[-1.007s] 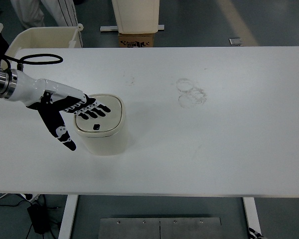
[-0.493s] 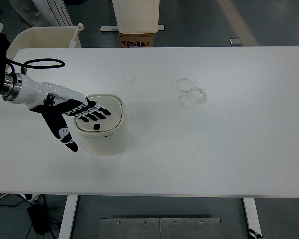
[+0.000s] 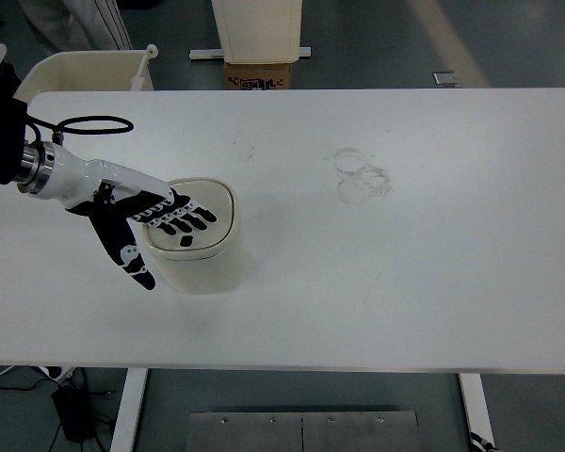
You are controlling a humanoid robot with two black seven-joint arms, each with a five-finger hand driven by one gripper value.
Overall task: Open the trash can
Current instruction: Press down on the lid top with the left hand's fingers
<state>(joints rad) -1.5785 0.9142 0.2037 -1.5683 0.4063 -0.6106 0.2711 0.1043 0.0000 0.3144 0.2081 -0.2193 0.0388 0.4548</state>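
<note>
A small cream trash can [image 3: 207, 259] stands on the white table [image 3: 405, 264], left of centre, its lid [image 3: 217, 202] flat and closed with a small dark button near its front edge. My left hand [image 3: 155, 226] comes in from the left edge and lies flat over the lid's left half. Its black-and-white fingers [image 3: 190, 218] are spread and stretched across the lid, and the thumb hangs down past the can's left side. It grasps nothing. Only the fingertips of the right hand show, at the bottom edge of the picture.
A black cable loops on the table by my left forearm [image 3: 80, 123]. Faint ring marks [image 3: 363, 174] stain the tabletop right of centre. Beyond the far edge stand a cream bin [image 3: 85, 71], a cardboard box [image 3: 259, 73] and a white stand.
My left hand has slid slightly to the right and toward the near edge across the lid. The trash can has not moved and its lid is still closed.
</note>
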